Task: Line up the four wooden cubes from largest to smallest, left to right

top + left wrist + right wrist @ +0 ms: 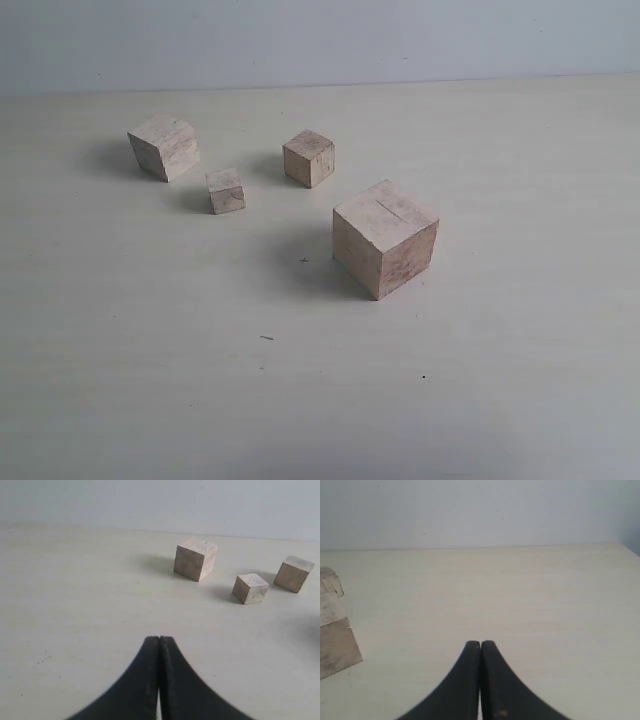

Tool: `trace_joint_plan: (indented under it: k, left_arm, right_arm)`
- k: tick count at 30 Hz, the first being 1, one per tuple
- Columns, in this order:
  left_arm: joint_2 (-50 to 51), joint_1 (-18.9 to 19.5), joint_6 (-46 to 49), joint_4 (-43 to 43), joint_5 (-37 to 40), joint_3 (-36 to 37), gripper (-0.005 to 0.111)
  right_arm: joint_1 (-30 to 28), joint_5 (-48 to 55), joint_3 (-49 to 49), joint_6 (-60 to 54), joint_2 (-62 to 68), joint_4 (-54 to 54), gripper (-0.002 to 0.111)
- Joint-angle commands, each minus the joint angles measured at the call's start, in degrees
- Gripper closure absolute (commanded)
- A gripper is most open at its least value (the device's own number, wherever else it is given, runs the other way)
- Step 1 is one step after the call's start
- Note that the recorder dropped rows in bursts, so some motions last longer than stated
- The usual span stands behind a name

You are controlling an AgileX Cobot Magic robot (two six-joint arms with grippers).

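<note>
Four pale wooden cubes stand apart on the table. The largest cube (pixel 386 238), with a thin dark slit on its top face, is front right. The second-largest cube (pixel 164 146) sits at the back left, the third cube (pixel 309 158) at the back middle, and the smallest cube (pixel 225 190) between them. In the left wrist view I see the second-largest cube (pixel 195 559), the smallest cube (pixel 250 588) and the third cube (pixel 293 573) ahead of my left gripper (pixel 159 639), which is shut and empty. My right gripper (pixel 480 643) is shut and empty, with the largest cube (pixel 332 630) at the frame edge. Neither gripper shows in the exterior view.
The cream table (pixel 150 380) runs back to a pale wall (pixel 320 40). A few tiny dark specks (pixel 266 338) lie on the surface near the front.
</note>
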Motion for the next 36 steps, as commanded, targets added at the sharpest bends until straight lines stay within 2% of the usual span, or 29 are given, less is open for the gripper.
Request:
trace_joint_plan:
  k: [1,8,16,21,23,25,26,30,33,36]
  left_arm:
    - [-0.2,-0.4,-0.3,-0.2,-0.4,0.0,0.107]
    - [-0.2,-0.4,-0.3,-0.2,-0.4,0.0,0.107]
    - [-0.2,-0.4,-0.3,-0.2,-0.4,0.0,0.107]
    - [-0.2,-0.4,-0.3,-0.2,-0.4,0.0,0.107]
    - [-0.2,-0.4,-0.3,-0.2,-0.4,0.0,0.107]
    - [-0.2,-0.4,-0.3,-0.2,-0.4,0.0,0.107]
    - [-0.2,-0.4,-0.3,-0.2,-0.4,0.0,0.107]
    - [-0.2,-0.4,-0.3,-0.2,-0.4,0.0,0.107]
    - [-0.2,-0.4,-0.3,-0.2,-0.4,0.0,0.107]
    - [-0.2,-0.4,-0.3,-0.2,-0.4,0.0,0.107]
  right_arm:
    - [0.1,-0.3,0.3,-0.3,-0.4,0.2,0.108]
    - [0.1,-1.3,0.3,-0.3,-0.4,0.2,0.108]
    - [0.1,-24.1,0.3,-0.3,-0.4,0.9,0.108]
    - [0.1,-27.3,0.3,-0.2,-0.4,0.9,0.108]
    - [0.1,-34.3,0.3,0.1,-0.4,0.9,0.108]
    - [0.1,-36.8,0.3,3.9,-0.4,0.9,0.108]
    - [0.1,-36.0,-0.1,5.6,-0.4,0.9,0.108]
    - [0.1,-21.1,-9.9,7.7,-0.2,2.2,0.108]
    - [0.1,-5.9,-21.3,7.7,7.4,2.7,0.108]
    - [0.1,3.6,-31.0,6.3,16.2,7.8,0.108]
